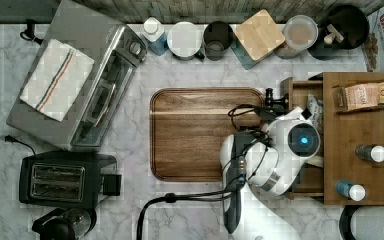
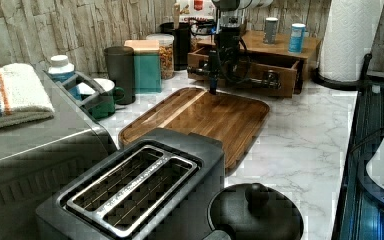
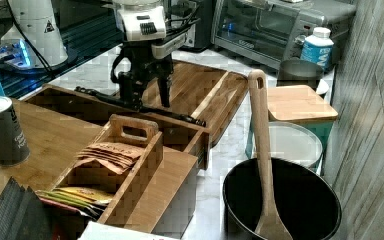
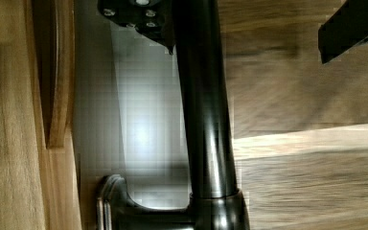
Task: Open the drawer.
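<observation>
The drawer [image 3: 130, 117] stands pulled partly out of its wooden cabinet [image 3: 55, 140], at the bench's right edge in the top view. The jaws of the gripper [image 3: 147, 95] are apart, straddling the black bar handle [image 4: 203, 110]. The cutting board [image 1: 200, 132] lies just beside the drawer front; bare marble bench [image 2: 300, 135] borders the board.

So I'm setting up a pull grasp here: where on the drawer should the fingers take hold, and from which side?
Take the drawer by its black bar handle, on the free span between its posts. Come from above, one finger behind the bar and one in front; the gap between bar and drawer front leaves room. The gripper already straddles it, open.
</observation>
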Controlling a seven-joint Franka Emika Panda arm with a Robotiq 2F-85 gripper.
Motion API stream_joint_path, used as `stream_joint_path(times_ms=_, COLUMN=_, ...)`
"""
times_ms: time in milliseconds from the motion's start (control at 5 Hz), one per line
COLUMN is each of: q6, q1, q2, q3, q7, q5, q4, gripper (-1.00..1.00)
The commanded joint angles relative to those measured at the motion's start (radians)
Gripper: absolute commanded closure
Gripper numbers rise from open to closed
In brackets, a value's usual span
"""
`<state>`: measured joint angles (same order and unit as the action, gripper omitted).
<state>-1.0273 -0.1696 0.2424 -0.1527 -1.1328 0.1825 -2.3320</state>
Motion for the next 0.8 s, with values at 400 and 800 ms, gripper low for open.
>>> stream_joint_path(times_ms=400, q6=-0.042, q1=0.236, q2=-0.089, q3=0.240, q7=0.252, q5=0.035, q4=-0.104, gripper=-1.00)
stream_joint_path(times_ms=800, q6=-0.055, q1=0.220, q2=-0.123, q3=0.275, q7=0.313, q5=-0.007, q4=-0.125, gripper=-1.00)
